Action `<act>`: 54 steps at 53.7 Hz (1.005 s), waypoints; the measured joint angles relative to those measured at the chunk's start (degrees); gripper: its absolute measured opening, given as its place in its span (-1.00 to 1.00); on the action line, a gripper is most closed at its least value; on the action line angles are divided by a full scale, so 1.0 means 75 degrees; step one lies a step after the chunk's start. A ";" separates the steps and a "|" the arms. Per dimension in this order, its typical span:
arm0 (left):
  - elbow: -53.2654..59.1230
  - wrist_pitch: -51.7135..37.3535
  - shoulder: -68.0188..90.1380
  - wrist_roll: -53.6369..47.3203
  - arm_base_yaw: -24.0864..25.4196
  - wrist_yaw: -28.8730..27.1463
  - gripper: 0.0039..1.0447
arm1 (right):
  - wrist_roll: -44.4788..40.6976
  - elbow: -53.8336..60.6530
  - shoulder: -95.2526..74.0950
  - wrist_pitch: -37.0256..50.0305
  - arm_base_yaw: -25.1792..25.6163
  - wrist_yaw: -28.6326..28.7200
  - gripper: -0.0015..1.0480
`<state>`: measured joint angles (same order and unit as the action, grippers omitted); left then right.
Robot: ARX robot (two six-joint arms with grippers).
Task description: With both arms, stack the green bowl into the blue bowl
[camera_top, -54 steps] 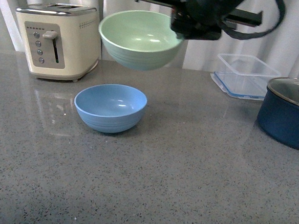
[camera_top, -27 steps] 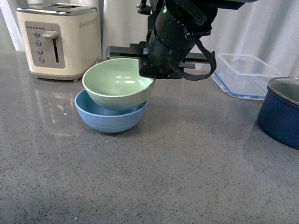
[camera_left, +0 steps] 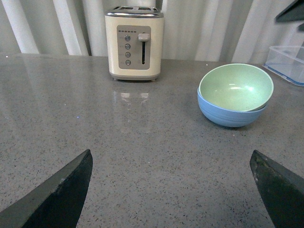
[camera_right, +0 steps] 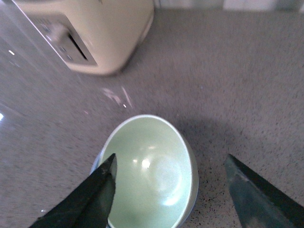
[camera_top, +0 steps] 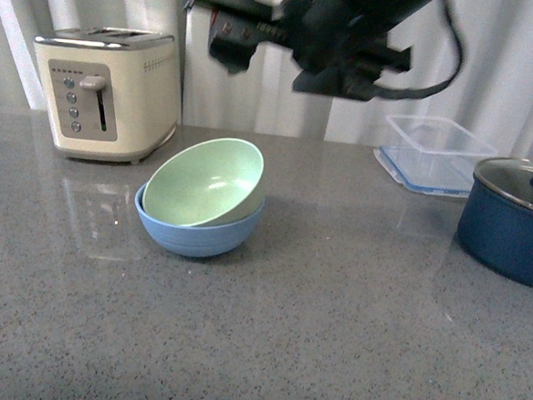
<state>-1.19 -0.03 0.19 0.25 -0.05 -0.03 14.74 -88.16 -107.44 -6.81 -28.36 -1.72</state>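
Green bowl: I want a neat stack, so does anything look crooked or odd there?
Yes. The green bowl sits tilted inside the blue bowl, far rim raised, opening leaning toward the front camera, not nested level. Nothing looks spilled or damaged.

The green bowl (camera_top: pixel 206 181) now sits inside the blue bowl (camera_top: pixel 198 230), tilted, its opening tipped toward the camera and its far rim raised above the blue rim. One second ago it hung in the air above the blue bowl, gripped at its rim; half a second ago it was low over the blue bowl with the claw at its rim. The right claw (camera_right: pixel 168 190) is now off the bowl, its fingers spread apart with nothing between them, and the right arm (camera_top: pixel 342 31) stands higher, well above both bowls. The front view itself is framed slightly differently: toaster (camera_top: pixel 105 93) and table (camera_top: pixel 330 333) sit a little lower than before.
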 joint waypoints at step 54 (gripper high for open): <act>-0.0003 0.0000 0.0000 0.0000 0.0000 0.0000 0.88 | -0.1950 0.9734 0.6140 0.6994 0.2640 -0.0889 -0.98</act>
<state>-1.21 -0.03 0.19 0.25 -0.05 -0.03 0.12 -15.16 -61.39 45.65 -8.56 -8.38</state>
